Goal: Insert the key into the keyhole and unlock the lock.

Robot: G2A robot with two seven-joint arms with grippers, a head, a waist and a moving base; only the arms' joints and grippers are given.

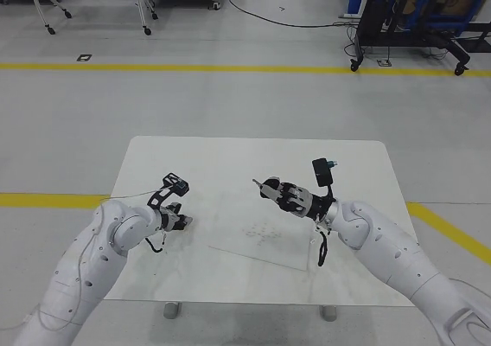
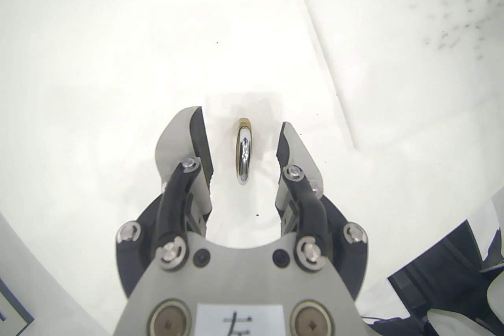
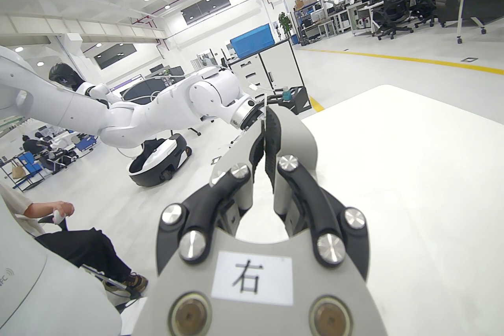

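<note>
- White bench (image 1: 228,156) on a grey workshop floor carries one thin clear sheet (image 1: 263,238).
- One lock (image 2: 244,152), a brass body with a silvery shackle, is seen edge-on. It rests on the bench beside the sheet's edge.
- Left claw (image 2: 241,119) stands apart, one finger either side of the lock, touching neither face.
- Right claw (image 3: 269,113) is held above the bench, fingers pressed together on one key (image 3: 266,103), a thin metal sliver at the tips.
- Two claws, well apart.

Top view overhead on whole table (image 1: 228,164), left wrist close above it, right wrist looking across it
</note>
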